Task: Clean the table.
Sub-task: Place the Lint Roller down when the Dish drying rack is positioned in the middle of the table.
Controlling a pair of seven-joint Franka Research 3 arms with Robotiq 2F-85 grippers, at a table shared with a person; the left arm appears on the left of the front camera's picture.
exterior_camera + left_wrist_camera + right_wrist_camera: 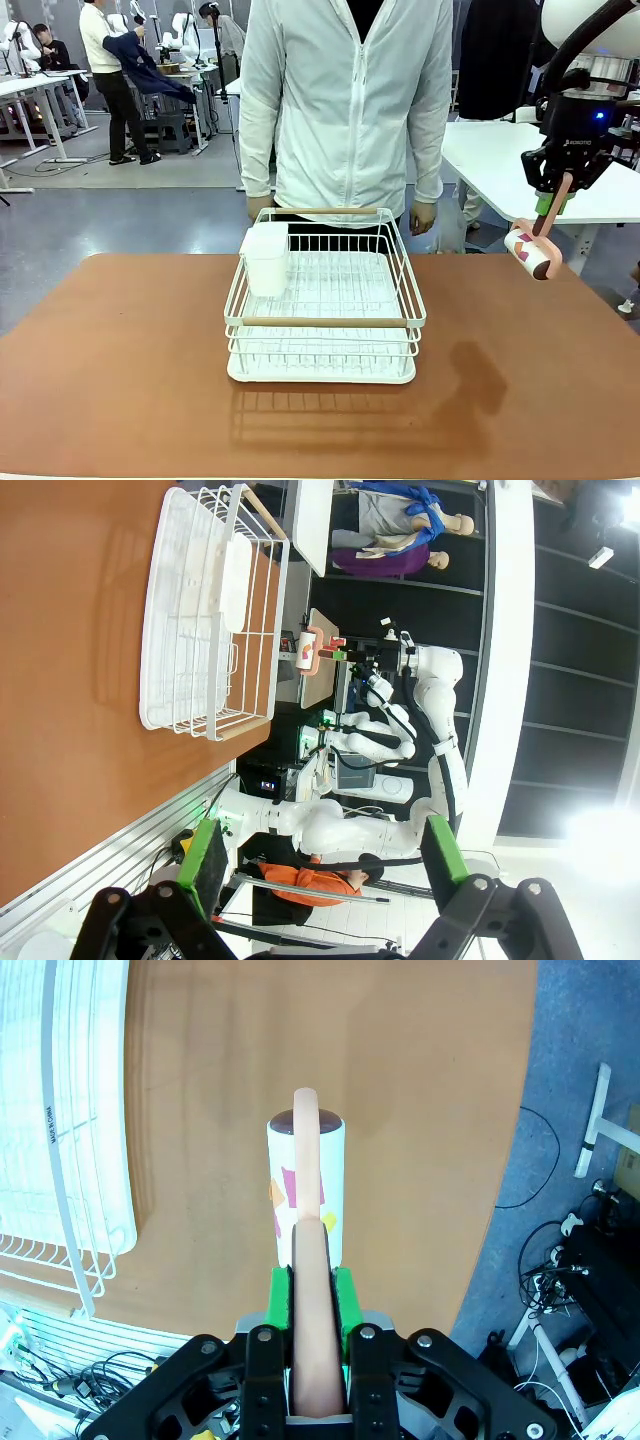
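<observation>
Right wrist view: right pincer (310, 1285) clamped on lint roller (307, 1185) above table (400, 1080).

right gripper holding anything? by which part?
Yes: the right gripper is shut on the lint roller, by its pink handle, above the table.

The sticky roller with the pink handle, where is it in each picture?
Front view: the lint roller hangs at the right, held by the right gripper above the table.
Left wrist view: small, middle, past the white wire rack, at.
Right wrist view: centre, handle between the green pads.
Shared landmark: the rack.
</observation>
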